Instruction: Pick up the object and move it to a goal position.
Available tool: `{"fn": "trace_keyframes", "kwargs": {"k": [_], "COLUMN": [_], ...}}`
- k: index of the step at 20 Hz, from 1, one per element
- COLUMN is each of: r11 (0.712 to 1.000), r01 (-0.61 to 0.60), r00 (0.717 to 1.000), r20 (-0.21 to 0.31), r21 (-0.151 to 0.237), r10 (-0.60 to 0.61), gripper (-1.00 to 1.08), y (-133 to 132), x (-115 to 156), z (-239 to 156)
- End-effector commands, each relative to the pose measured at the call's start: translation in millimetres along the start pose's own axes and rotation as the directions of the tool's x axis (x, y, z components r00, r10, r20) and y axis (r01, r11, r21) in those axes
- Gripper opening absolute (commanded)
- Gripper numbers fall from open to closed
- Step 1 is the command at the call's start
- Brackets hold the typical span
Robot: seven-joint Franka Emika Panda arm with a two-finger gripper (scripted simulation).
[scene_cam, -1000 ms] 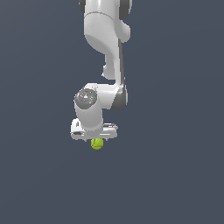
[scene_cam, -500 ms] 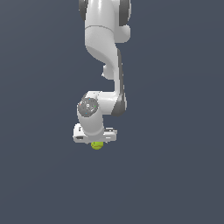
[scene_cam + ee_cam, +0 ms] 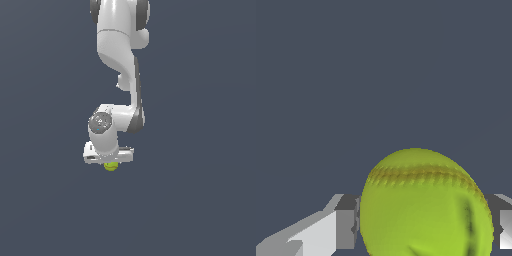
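Note:
The yellow-green ball [image 3: 110, 166] with darker seam lines shows just under the white hand of my arm in the exterior view. In the wrist view the ball [image 3: 423, 205] fills the space between my two fingers, and a finger [image 3: 346, 222] presses each side of it. My gripper [image 3: 109, 163] is shut on the ball and holds it beneath the hand. Most of the ball shows below the hand in the exterior view.
The white arm [image 3: 120, 60] comes down from the top of the exterior view. Behind it lies a plain dark grey ground [image 3: 200, 190]. No other objects show in either view.
My arm has come down a touch with the ball in the gripper, and the hand has turned a little. The ball stays held.

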State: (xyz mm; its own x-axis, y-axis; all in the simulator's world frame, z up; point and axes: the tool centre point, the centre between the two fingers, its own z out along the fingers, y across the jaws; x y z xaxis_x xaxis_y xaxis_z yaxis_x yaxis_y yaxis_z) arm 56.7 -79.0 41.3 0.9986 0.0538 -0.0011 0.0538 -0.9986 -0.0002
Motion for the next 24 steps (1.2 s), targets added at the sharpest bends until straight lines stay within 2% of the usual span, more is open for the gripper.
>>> {"fn": "trace_keyframes", "kwargs": {"k": [1, 7, 13, 18, 24], "r11": [1.0, 1.0, 1.0, 1.0, 1.0], "r01": [0.0, 0.0, 0.0, 0.0, 0.0], "r00": [1.0, 1.0, 1.0, 1.0, 1.0], "r20": [-0.001, 0.0, 0.0, 0.0, 0.0], "r21": [0.0, 0.0, 0.0, 0.0, 0.0], "r10": [0.0, 0.0, 0.0, 0.0, 0.0], "gripper": [-1.0, -1.0, -1.0, -1.0, -1.0], "y": [-0.1, -1.1, -5.2, -11.2, -21.6], "x": [0.4, -1.3, -6.4, -13.9, -26.7], "z": [-0.1, -6.1, -30.0, -65.3, -127.1]}}
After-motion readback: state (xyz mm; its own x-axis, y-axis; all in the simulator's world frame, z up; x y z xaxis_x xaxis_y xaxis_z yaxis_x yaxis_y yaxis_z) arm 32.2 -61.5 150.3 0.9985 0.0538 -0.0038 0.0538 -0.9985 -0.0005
